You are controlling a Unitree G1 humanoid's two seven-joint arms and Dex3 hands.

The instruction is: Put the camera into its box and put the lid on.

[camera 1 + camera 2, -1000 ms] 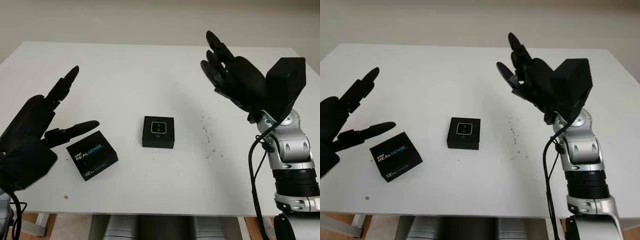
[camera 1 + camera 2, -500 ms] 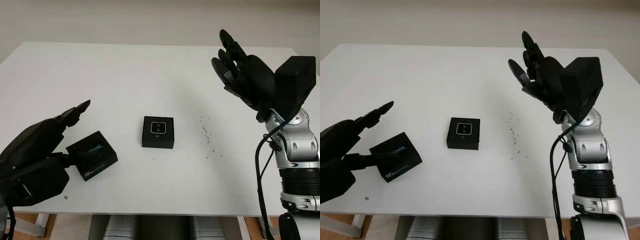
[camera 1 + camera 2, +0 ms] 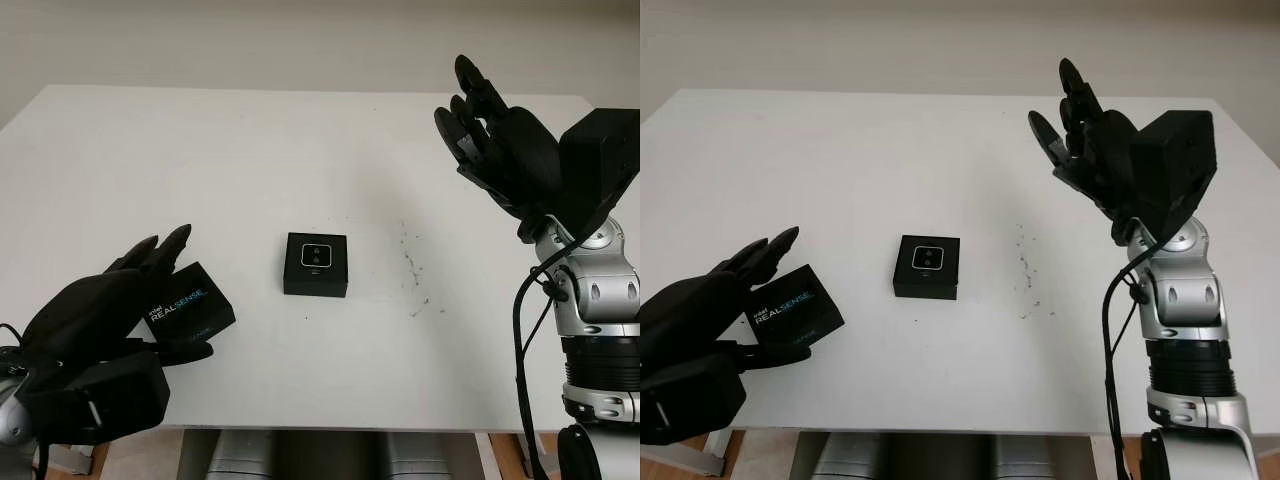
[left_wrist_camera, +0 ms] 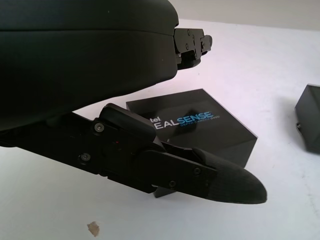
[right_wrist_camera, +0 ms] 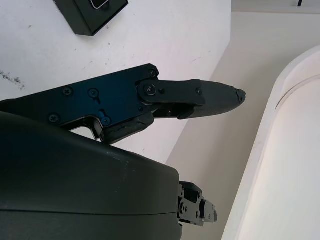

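A small black box (image 3: 316, 264) sits at the middle of the white table (image 3: 250, 140), with the silver-faced camera (image 3: 316, 255) lying in it. The black lid (image 3: 200, 305), printed REALSENSE, lies flat to the box's left. My left hand (image 3: 165, 295) is low over the lid's near-left side, open. Its fingers (image 3: 165, 245) reach past the lid's far-left corner and its thumb (image 4: 210, 172) lies along the near edge; I cannot tell whether it touches. My right hand (image 3: 490, 130) is held up in the air at the right, open, well away from the box.
A scatter of dark specks (image 3: 415, 265) marks the table to the right of the box. The table's front edge (image 3: 350, 428) runs close below the lid and my left hand. In the right wrist view the box (image 5: 92, 15) sits far off.
My left hand has turned palm down and dropped from above the table onto the lid's near-left side. My right hand has drifted a little to the right. Box and lid have not moved.
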